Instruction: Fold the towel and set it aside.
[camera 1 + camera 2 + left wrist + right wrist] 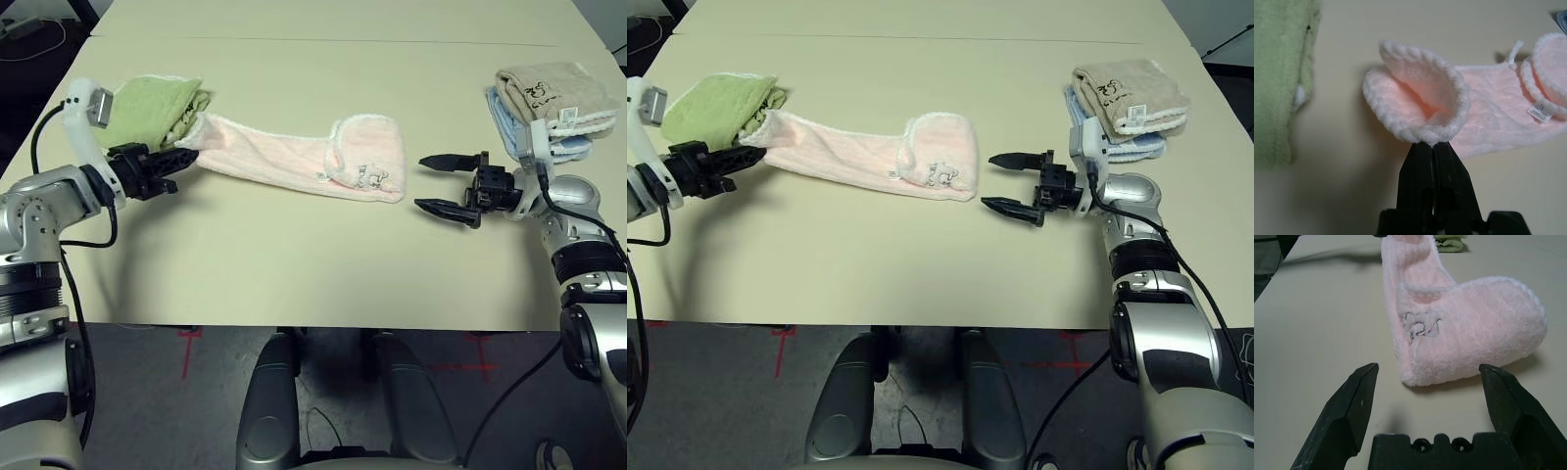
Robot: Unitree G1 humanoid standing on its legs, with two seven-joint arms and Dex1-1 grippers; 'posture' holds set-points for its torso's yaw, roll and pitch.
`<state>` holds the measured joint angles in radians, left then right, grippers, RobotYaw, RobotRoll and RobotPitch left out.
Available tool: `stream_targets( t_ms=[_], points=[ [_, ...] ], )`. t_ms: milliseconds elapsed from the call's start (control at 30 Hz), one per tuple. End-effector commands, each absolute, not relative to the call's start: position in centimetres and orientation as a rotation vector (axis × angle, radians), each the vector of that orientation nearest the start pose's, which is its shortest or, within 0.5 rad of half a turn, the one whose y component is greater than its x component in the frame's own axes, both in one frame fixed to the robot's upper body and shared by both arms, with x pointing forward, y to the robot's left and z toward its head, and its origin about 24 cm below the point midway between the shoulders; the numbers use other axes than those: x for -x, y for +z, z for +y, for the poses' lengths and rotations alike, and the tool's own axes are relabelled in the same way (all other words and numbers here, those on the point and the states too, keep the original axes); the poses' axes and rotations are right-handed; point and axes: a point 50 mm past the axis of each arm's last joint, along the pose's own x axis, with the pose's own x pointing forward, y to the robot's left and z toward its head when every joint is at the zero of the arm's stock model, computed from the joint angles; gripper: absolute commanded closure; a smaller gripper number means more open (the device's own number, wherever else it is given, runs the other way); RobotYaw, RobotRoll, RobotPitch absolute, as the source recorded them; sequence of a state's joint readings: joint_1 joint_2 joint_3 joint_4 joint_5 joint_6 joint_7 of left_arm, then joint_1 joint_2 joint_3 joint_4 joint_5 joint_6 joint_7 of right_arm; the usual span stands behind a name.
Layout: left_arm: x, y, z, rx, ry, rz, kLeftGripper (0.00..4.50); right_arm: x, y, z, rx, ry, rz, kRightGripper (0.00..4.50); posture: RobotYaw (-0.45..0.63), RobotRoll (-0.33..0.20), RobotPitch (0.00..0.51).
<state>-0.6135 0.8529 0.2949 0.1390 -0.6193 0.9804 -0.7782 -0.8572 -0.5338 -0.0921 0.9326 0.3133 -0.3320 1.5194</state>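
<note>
Left eye view: we have the worktop (294,274) mostly bare in front, with plenty of room toward us for moving. Towel (294,157) lies stretched across mid-worktop as a long band, its right end doubled over, with the embroidered mark (370,176) on top. Green towel (152,103) sits just beside its left end; beige and blue stack (554,103) is well apart at far right. Left end effector (181,157) is pinched closed on the towel's left corner edging, which curls over the tips in the left wrist view. Right end effector (441,184) is spread wide, empty, near the doubled end. Our read: soft, light, floppy terry; it will sag and drag. Best hold: the scalloped edge at the left end.
</note>
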Motion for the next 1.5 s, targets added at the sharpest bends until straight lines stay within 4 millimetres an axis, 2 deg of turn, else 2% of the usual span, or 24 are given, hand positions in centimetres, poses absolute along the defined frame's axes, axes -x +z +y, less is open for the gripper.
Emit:
stream_targets(
  t_ms=[33,133,500,800,1233,1500],
  points=[
    [-29.0,22.0,27.2,0.099,-0.648,0.279,4.47,-34.7,16.3,-22.6,0.341,1.24,-0.188,0.0,0.08,0.0,0.265],
    [-28.8,22.5,26.1,0.091,-0.703,0.267,4.47,-34.7,16.4,-22.6,0.342,1.24,-0.188,0.0,0.09,0.0,0.265],
    [-30.8,25.6,21.4,0.025,-0.884,0.167,4.47,-35.0,16.6,-22.6,0.321,1.23,-0.194,0.0,0.08,0.0,0.259],
    [-31.3,27.4,16.8,-0.008,-1.101,0.139,4.47,-35.0,16.6,-22.6,0.323,1.227,-0.191,0.0,0.08,0.0,0.259],
    [-34.4,26.4,13.3,-0.025,-1.102,0.09,4.47,-35.0,16.6,-22.6,0.325,1.226,-0.192,0.0,0.07,0.0,0.262],
    [-34.1,27.0,11.4,-0.015,-1.194,0.076,4.47,-35.0,16.5,-22.6,0.325,1.226,-0.188,0.0,0.07,0.0,0.261]
  ],
)
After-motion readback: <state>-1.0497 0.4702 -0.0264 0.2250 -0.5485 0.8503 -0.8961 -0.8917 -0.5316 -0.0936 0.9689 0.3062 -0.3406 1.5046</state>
